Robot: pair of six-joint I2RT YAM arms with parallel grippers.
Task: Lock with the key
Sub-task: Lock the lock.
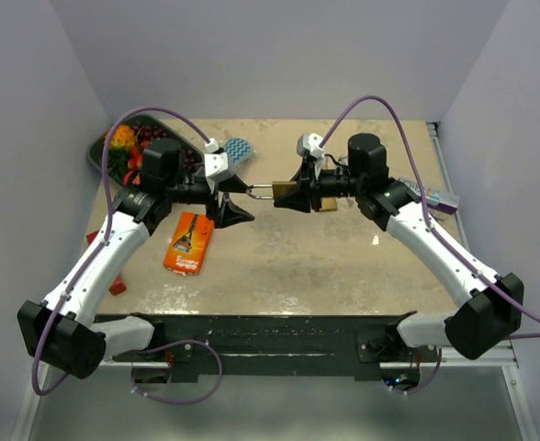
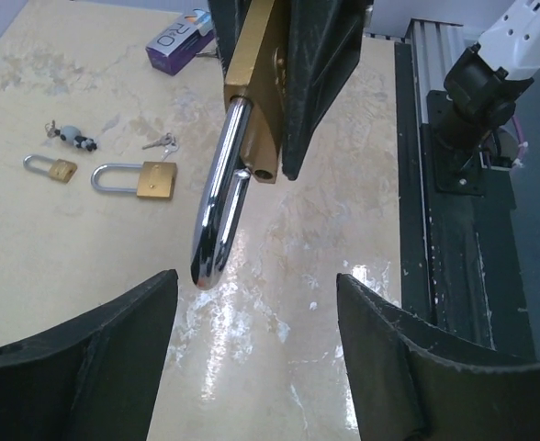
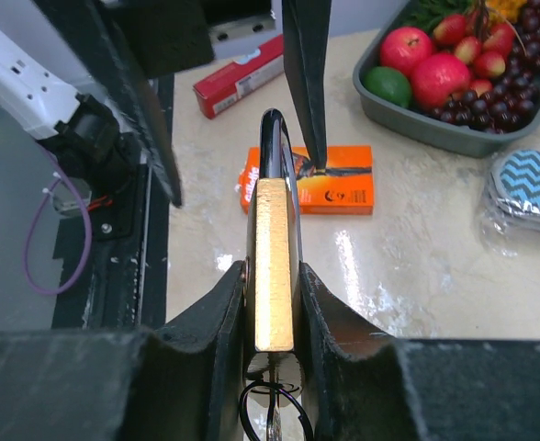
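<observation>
Currently: both arms reach in from the near edge and meet over mid desk (image 1: pixel 325 266).

Near side: orange pack (image 1: pixel 188 243) lies flat on the desk, just L of centre. A red box (image 3: pixel 238 75) lies closer to the L arm's base.

Mid desk, in the air: R claw (image 3: pixel 273 276) is clamped on the brass body of the padlock (image 1: pixel 286 191), one finger on each flat face. The padlock is held off the desk, w/ the shackle (image 2: pixel 217 202) pointing at the L arm. A dark wire loop hangs under the body in the R wrist view. Can't make out a key there.

L claw (image 2: pixel 256 294): jaws wide apart, gripping nothing. The shackle's bend sits just in front of the gap, not touching either finger. One shackle leg goes into the body. The short leg ends beside the body's end, and I can't tell if it's seated.

Farther, R side (L wrist view): two small brass padlocks (image 2: pixel 141 179) lie flat approx. side by side, w/ loose keys (image 2: pixel 164 141) near them. Purple box (image 2: pixel 180 37) is beyond.

Far L corner: grey tray (image 3: pixel 435 133) of fruit. A blue chevron cloth (image 1: pixel 238 147) lies beside it.
</observation>
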